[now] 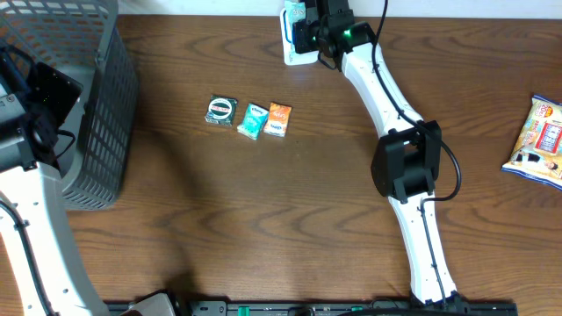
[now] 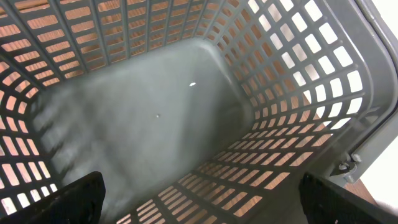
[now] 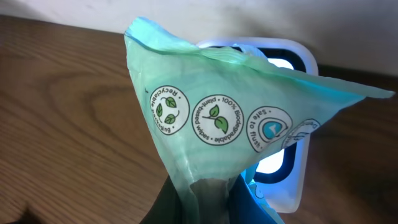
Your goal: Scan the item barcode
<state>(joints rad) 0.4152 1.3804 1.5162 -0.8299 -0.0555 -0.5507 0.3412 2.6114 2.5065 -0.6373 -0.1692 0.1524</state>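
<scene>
Pinches green packet (image 3: 236, 106) in right claw (image 3: 211, 205), top centre of overhead frame, in front of the lit scanner (image 3: 303, 62), long axis slanting across it. Spreads left claw (image 2: 199, 202) wide over basket (image 2: 298, 93), far left.

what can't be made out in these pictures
Barcode on the green packet: right wrist view shows only round logos, no barcode on this face.
Scanner: mostly covered by the packet there; partly under the right gripper in overhead.
Print on the three small packets: too small in overhead.
Snack bag: cut off by overhead's right edge.
</scene>
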